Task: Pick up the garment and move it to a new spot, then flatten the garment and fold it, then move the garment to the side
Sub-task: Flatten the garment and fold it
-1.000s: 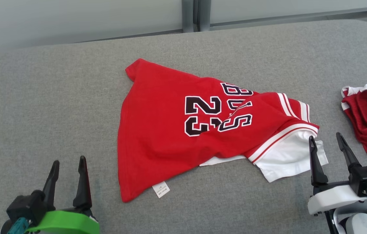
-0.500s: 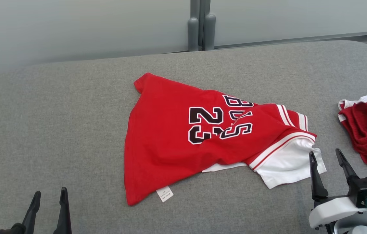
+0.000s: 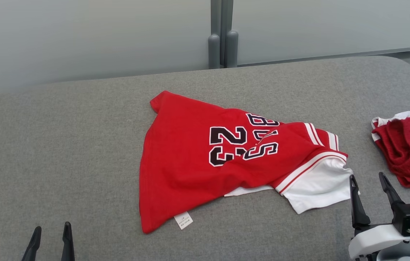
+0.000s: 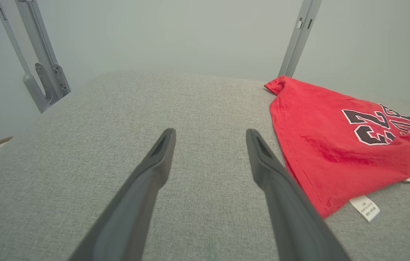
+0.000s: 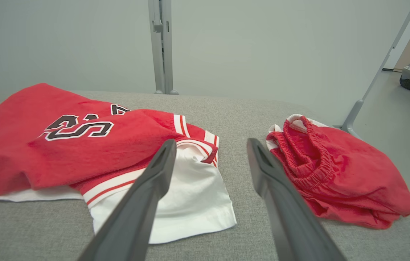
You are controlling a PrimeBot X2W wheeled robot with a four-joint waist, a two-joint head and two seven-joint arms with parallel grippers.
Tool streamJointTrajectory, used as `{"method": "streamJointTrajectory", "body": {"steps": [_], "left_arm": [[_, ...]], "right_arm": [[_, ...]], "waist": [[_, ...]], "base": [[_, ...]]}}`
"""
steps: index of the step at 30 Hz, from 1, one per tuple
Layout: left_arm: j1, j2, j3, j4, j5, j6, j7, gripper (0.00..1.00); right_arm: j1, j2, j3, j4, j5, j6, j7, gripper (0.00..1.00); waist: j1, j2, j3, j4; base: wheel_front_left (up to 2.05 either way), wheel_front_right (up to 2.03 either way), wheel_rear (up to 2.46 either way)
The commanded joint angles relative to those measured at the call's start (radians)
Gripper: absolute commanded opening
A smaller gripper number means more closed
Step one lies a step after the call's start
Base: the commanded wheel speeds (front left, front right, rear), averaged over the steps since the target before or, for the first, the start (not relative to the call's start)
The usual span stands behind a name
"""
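Garments: two, one red jersey just left of the right gripper and one dark red pair of shorts just right of it. Grippers: two, two dark fingers apiece, the left gripper well left of the jersey. One white label, one grey padded table.

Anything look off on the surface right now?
The red jersey lies skewed and folded over itself, with a flap covering part of its lettering. Its white sleeve sticks out to the right, and a label pokes out from the near hem. The red shorts sit bunched up further right. No damage visible.
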Motion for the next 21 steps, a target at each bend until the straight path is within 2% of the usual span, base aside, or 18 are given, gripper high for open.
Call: {"method": "streamJointTrajectory", "body": {"steps": [1, 11, 21], "left_arm": [[0.008, -0.002, 0.005, 0.001, 0.006, -0.007, 0.000, 1.00], [0.004, -0.023, 0.000, 0.013, 0.033, -0.028, 0.000, 1.00], [-0.023, -0.015, -0.008, 0.026, 0.029, -0.032, 0.000, 1.00]], "right_arm": [[0.009, -0.003, -0.002, 0.002, -0.002, 0.000, -0.003, 1.00], [0.001, -0.003, 0.002, -0.008, -0.003, 0.000, -0.003, 1.00], [0.001, -0.003, 0.010, -0.007, -0.005, 0.000, -0.003, 1.00]], "waist": [[0.0000, 0.0023, 0.000, 0.000], [0.0000, 0.0023, 0.000, -0.004], [0.0000, 0.0023, 0.003, -0.012]], "base": [[0.00, 0.00, 0.00], [0.00, 0.00, 0.00], [0.00, 0.00, 0.00]]}}
